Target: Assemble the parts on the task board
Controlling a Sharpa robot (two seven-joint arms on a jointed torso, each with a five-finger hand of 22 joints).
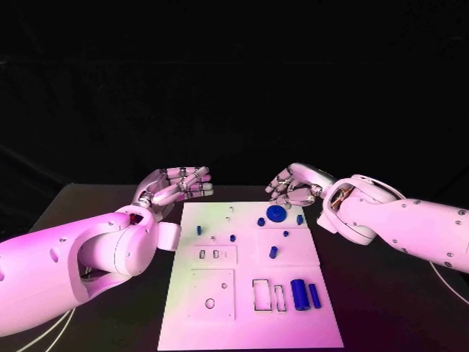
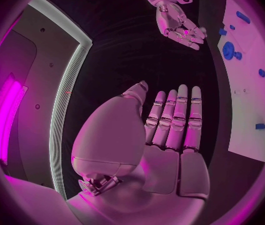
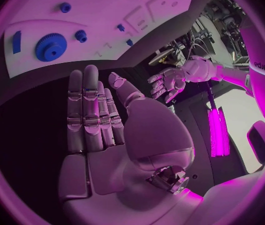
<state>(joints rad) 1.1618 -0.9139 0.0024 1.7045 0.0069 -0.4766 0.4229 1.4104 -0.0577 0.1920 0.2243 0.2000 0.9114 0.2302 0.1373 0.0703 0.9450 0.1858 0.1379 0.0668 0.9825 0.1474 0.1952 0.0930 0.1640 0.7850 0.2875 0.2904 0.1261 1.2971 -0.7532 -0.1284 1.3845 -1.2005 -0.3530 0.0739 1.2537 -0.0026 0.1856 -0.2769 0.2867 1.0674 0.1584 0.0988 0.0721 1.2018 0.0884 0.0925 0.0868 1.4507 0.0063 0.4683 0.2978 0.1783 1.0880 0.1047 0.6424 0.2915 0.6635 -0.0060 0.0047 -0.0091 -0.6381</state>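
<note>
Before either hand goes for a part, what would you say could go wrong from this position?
1. The blue gear lies near the task board's far edge, right by the right hand; a clumsy reach might push it off.
2. Small blue pegs lie close beside the gear, so fingers going for one piece could knock another.
3. The two blue cylinders lie on their sides and could roll if the board is bumped. The left hand holds nothing.
</note>
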